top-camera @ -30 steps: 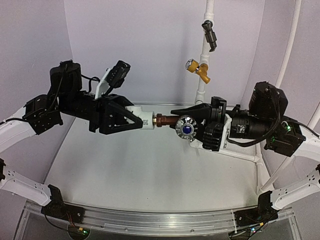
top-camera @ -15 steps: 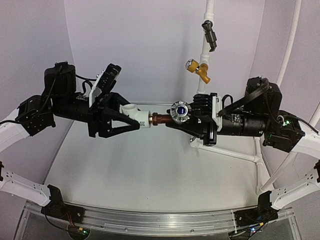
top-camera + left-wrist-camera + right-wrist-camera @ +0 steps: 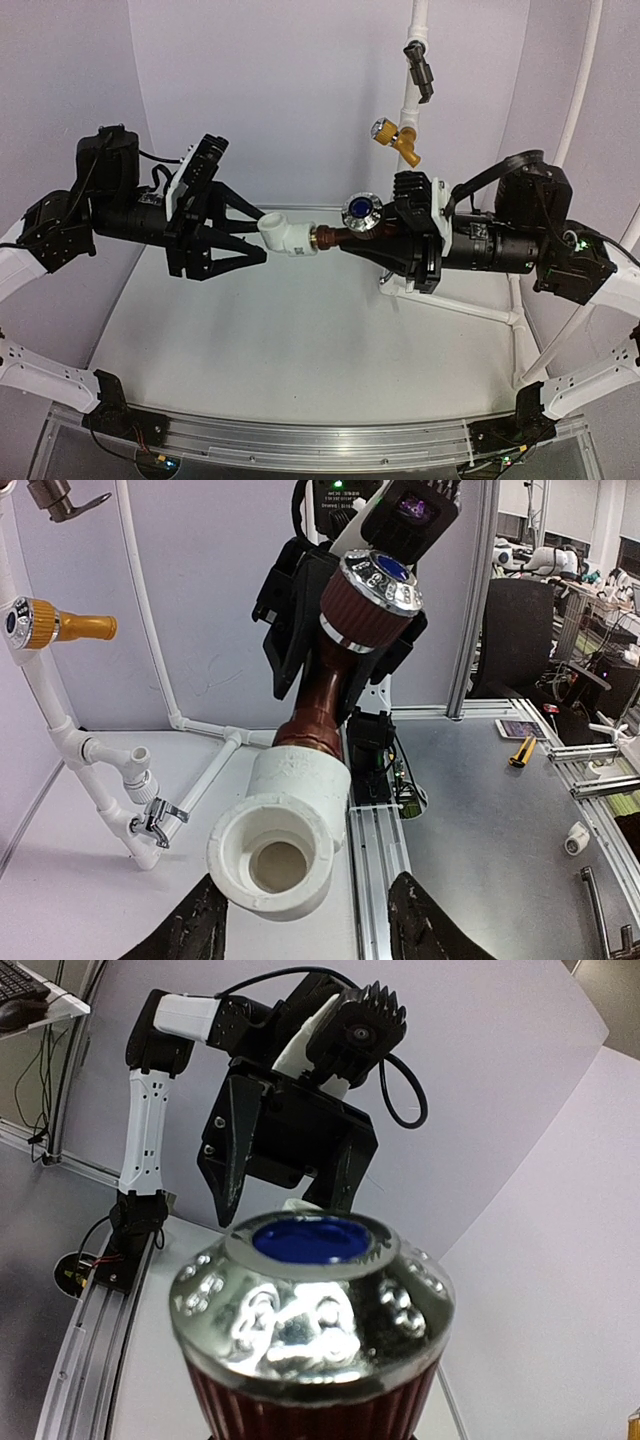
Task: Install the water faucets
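Arms level and facing: right fingers at 3 o'clock clamp the faucet, left fingers at 9 o'clock spread open around its white elbow fitting

Left arm: reaches in level from its own side, wrist rolled so the two fingers stack one above the other. Left gripper: jaws spread wide, tips pointing straight at the right gripper.

Right arm: stretched level the opposite way. Right gripper: jaws clamped tight on the faucet. Its tips sit near, ahead of the left fingertips, on the same line. Both grippers are nose to nose in mid-air.
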{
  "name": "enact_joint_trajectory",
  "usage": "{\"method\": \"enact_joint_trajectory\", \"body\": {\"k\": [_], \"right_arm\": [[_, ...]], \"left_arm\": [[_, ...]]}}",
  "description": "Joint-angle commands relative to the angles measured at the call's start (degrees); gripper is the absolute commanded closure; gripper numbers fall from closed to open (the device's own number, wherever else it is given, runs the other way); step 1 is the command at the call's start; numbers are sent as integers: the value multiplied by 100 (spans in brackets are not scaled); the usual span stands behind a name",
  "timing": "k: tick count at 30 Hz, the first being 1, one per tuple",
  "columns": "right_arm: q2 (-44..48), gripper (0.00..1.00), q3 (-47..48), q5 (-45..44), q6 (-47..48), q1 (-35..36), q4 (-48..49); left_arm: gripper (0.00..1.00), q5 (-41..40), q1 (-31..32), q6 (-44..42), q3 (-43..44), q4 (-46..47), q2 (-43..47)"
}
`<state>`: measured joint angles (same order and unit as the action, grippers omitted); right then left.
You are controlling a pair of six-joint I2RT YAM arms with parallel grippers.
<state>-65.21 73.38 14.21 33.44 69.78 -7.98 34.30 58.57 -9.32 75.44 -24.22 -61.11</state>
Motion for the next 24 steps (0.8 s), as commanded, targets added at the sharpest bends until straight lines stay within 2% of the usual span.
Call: {"method": "enact_joint_trajectory", "body": {"k": [1,14,24], "right_arm": [[163,100,124,-325,129,-26,278],[97,100,176,-493,200,-84,32],[71,100,291,-352,638,-81,-34]], "left_arm": [[46,173,102,-159,329,6,-6],[48,99,398,-300,419,-138,17],[46,-209,640,-385,505,-276,-124]]}}
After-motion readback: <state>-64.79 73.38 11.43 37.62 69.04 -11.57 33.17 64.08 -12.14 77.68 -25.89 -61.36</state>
